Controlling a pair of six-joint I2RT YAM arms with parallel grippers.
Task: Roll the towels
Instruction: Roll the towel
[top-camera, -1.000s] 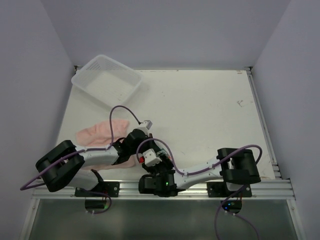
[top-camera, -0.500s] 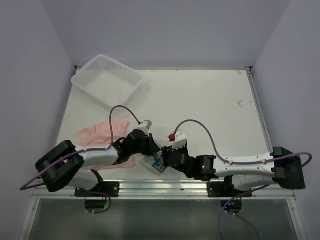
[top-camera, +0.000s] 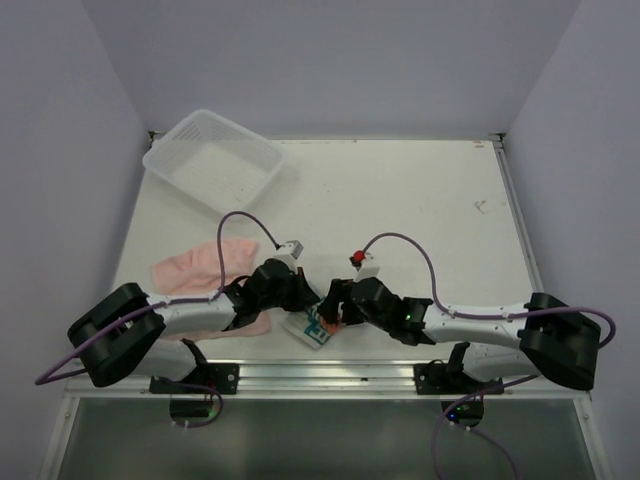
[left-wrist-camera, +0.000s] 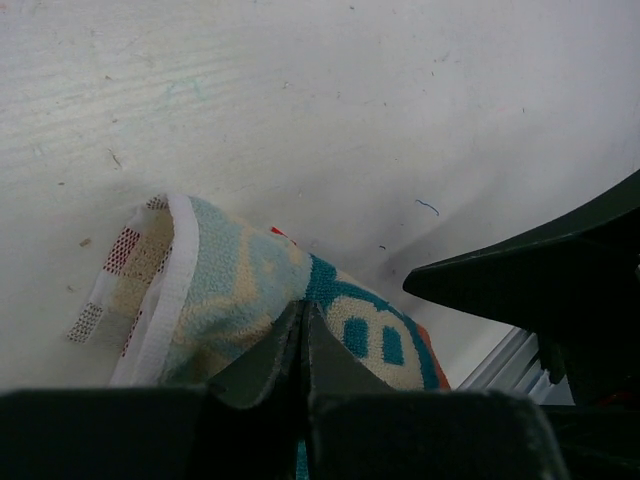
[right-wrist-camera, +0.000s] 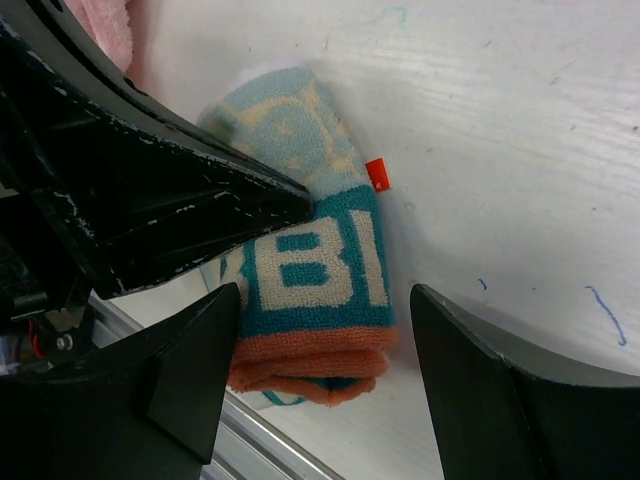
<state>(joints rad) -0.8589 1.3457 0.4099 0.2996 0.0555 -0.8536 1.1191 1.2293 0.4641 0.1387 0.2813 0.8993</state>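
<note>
Where the printed towel (right-wrist-camera: 310, 270) turns teal, letters read "BI".

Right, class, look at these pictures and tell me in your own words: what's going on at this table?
Two robot arms are working on the printed towel, which lies bunched or partly rolled near the table's front edge. The left pincer is shut on it. The right pincer is open, its fingers either side of the orange-edged end. The pink towel lies unrolled at the left, and the white basket sits in the far left corner.
</note>
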